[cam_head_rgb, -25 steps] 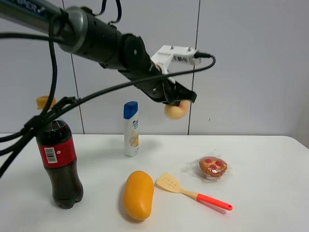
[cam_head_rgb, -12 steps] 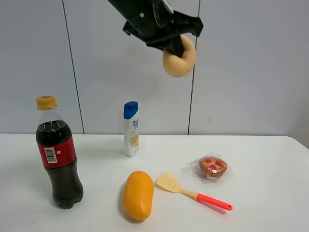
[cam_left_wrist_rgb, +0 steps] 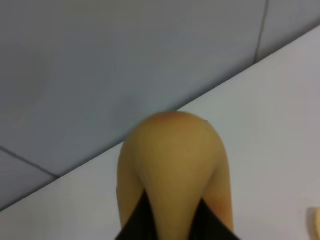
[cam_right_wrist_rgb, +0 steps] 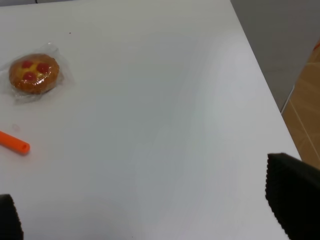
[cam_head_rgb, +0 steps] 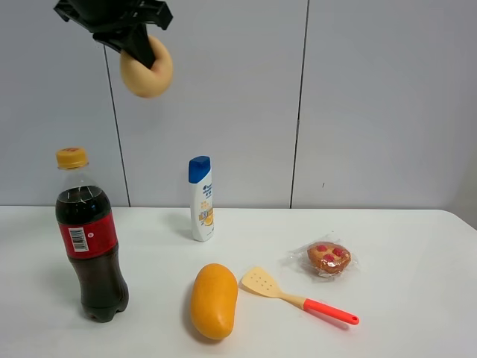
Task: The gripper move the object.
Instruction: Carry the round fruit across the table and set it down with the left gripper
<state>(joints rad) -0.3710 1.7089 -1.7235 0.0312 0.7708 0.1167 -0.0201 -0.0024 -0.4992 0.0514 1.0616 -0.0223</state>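
Up high, the left gripper (cam_head_rgb: 143,51) was closed on the object (cam_head_rgb: 147,68), which hung just below its fingers. It was far above the tabletop (cam_head_rgb: 402,239), on the cola bottle (cam_head_rgb: 93,253) side. The right gripper (cam_right_wrist_rgb: 150,207) stood wide and empty, well above the table, off to the right of the wrapped pastry (cam_right_wrist_rgb: 34,73). I judged that setting the object down was work for the left arm, with the way leading downward.
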